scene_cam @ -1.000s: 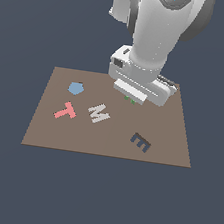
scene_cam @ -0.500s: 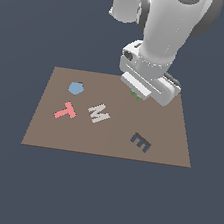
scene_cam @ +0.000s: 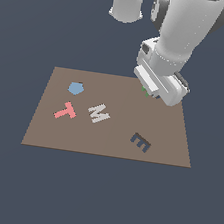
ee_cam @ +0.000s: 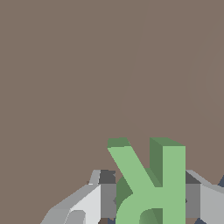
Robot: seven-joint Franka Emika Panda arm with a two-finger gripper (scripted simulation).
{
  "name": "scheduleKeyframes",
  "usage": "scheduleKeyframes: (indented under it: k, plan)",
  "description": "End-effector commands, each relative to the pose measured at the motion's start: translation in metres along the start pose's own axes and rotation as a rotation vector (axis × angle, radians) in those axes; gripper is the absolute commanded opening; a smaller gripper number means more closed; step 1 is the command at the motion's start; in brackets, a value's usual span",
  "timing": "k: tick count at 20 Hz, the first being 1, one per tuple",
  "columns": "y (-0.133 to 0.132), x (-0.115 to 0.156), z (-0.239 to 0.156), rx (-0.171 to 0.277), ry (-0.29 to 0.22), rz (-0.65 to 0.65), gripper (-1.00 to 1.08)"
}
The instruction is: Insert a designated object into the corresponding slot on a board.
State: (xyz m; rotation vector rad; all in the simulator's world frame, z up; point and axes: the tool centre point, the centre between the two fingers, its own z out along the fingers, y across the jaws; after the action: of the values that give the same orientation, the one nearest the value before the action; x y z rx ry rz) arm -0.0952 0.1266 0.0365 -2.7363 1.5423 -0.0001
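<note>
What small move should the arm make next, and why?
Probably carry the green R into line with the recess under it. The gripper is shut on it, lifted near the far edge, and parts of another dark recess show under it, besides the E recess.

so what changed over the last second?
The arm carried the pincer toward the exterior view's right and a little higher over the board. The wrist view shows the green R gripped between the fingers. The red T, white M, blue pentagon and E recess stayed put.
</note>
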Motion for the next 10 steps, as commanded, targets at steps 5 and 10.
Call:
scheduleKeyframes:
  k: [5, 10]
  plan:
    - [-0.01, -0.02, -0.002, 0.0, 0.0, 0.17, -1.0]
    - [-0.017, -0.031, -0.003, 0.0, 0.0, 0.266, -1.0]
